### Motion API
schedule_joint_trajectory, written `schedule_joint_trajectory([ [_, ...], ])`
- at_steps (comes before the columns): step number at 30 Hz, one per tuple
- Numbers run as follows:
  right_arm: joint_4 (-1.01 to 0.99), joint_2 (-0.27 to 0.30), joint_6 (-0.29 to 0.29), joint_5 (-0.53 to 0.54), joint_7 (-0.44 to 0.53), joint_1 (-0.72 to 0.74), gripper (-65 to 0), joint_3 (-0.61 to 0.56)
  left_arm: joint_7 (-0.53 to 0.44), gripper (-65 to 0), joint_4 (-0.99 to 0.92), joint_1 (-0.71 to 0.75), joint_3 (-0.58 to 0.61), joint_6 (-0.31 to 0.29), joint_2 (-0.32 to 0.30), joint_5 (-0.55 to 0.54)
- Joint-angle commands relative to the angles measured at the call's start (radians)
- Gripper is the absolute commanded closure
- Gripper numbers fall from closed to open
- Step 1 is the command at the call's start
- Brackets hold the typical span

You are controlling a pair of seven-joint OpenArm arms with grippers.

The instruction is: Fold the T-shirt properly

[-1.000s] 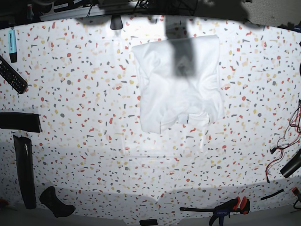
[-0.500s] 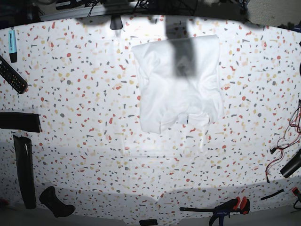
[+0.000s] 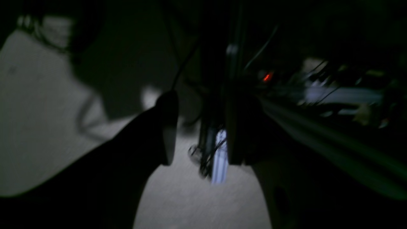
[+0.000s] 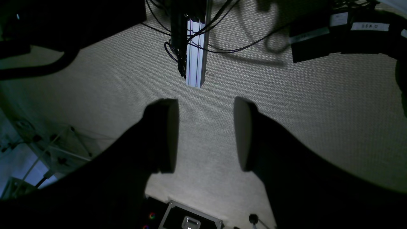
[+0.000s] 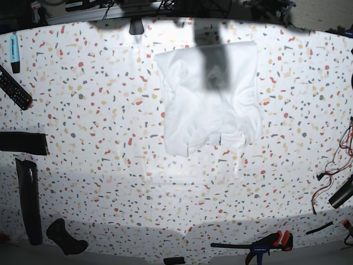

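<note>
The right tool [image 4: 206,135] is all black: two broad, rounded arms that swell from the bottom of the right wrist view and end in blunt fingers [image 4: 165,133], each with a flat, smooth, slightly paler inner pad of oval outline. No screws or markings show on them. The left tool [image 3: 198,127] has the same black build, but the left wrist view is dark and blurred, so only its rounded left finger [image 3: 167,127] and the straight dark edge of the other read clearly.
</note>
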Motion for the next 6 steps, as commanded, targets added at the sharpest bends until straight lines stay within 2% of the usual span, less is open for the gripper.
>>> schedule_joint_trajectory([
  [1, 0.001, 0.009, 0.011, -0.003, -0.002, -0.005, -28.0, 0.000, -0.008, -24.1, 0.004, 0.013, -0.003, -0.007, -0.005, -0.003],
  [6, 0.001, 0.008, 0.011, -0.003, 0.000, 0.000, -28.0, 0.000, -0.007, -24.1, 0.004, 0.013, -0.003, -0.007, -0.003, -0.003],
])
